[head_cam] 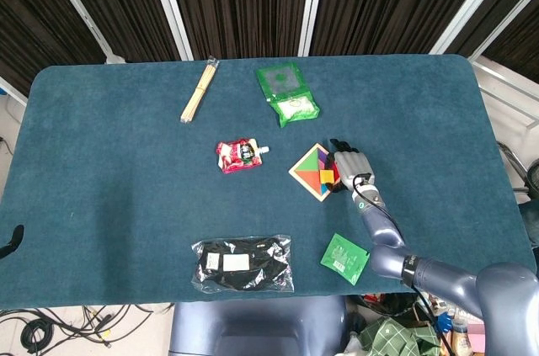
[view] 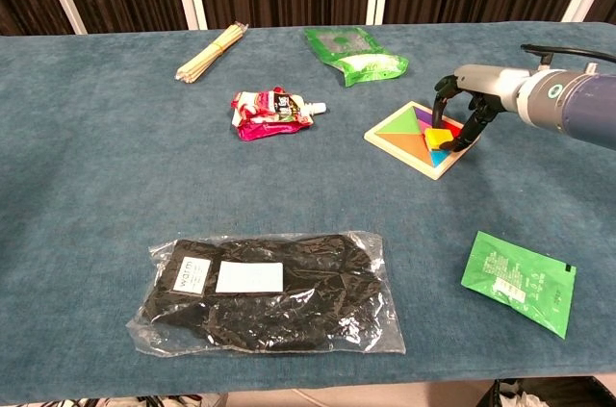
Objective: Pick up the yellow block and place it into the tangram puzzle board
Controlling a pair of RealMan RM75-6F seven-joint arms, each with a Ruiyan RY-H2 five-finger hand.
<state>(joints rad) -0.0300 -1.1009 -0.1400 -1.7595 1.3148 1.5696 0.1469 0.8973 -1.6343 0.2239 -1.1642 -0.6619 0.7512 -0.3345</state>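
We have our right hand [view: 460, 111] at the far right corner of the tangram board [view: 404, 134], fingers curled down over that corner. The yellow block [view: 440, 133] sits under them, tilted against the board's right side; in the chest view a dark fingertip touches its right edge and another finger stands just behind it, so we appear to pinch it, though we cannot tell how firmly. From the head view the same hand [head_cam: 351, 164] covers the board's [head_cam: 310, 171] right edge and most of the yellow block [head_cam: 326, 176] shows beside the fingers.

The board lies flat on the table [view: 87, 186] with green, magenta, orange and blue pieces already in it.

Our left hand [head_cam: 10, 241] shows only as a dark tip at the left frame edge in the head view, well apart from everything; we cannot tell how its fingers are set.

Around the board: a red pouch [view: 271, 111] to its left, a green packet [view: 354, 53] behind it, a bundle of sticks [view: 210, 52] at the far left. Nearer us lie a black bag [view: 271, 292] in clear plastic and a small green sachet [view: 518, 281] to its right
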